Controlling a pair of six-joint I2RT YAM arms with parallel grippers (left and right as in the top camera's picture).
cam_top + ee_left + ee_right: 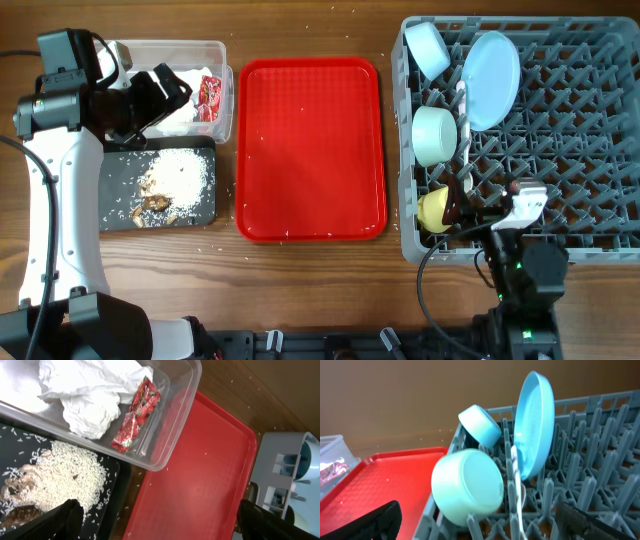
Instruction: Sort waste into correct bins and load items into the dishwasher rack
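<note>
The crumpled napkin (90, 395) and the red wrapper (136, 417) lie in the clear tub (180, 420). Rice (70, 472) with brown bits lies on the black tray (205, 210). My left gripper (160, 525) is open and empty above the tub and tray (165, 92). In the grey rack (600, 150) the blue plate (492, 80) stands on edge, beside two bowls (428, 48) (434, 135), a white utensil (516, 485) and the yellow cup (433, 210). My right gripper (480, 527) is open and empty over the rack's front left (470, 205), beside the cup.
The flat red serving tray (310, 150) lies between the bins and the rack, with a few stray rice grains on it. Grains are also scattered on the wooden table round the black tray. The rack's right side holds only pegs.
</note>
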